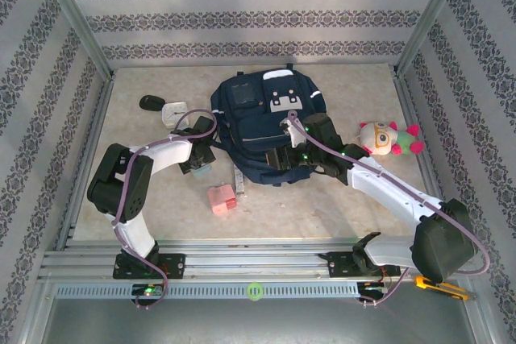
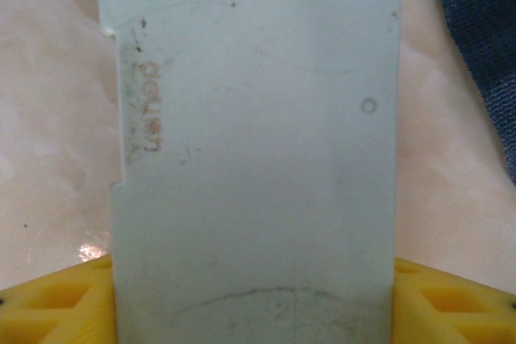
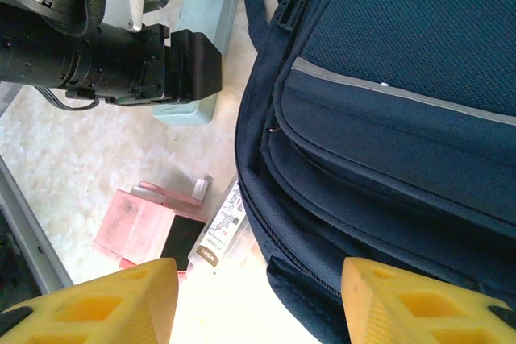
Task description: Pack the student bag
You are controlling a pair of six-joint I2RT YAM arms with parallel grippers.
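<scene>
The navy backpack (image 1: 266, 114) lies flat in the middle of the desk (image 1: 339, 211), front pockets facing up and its pale grey patch toward the far wall. The left pincer (image 1: 198, 157) is down over a pale blue box (image 1: 200, 170) that sits just left of the backpack. In the left wrist view the box runs between the two yellow fingers (image 2: 52, 304), whose inner edges meet its sides, but I cannot tell whether they press on it. The right pincer (image 1: 292, 157) hovers at the backpack's near edge. Its own yellow fingertips (image 3: 101, 304) are spread apart with nothing clamped, and below them are the backpack's lower corner and bare desk. A pink block (image 1: 222, 198) and a clear packet (image 1: 239, 181) lie near the backpack's near-left side. A plush toy (image 1: 389, 138) sits to the right of the backpack, apart from it.
</scene>
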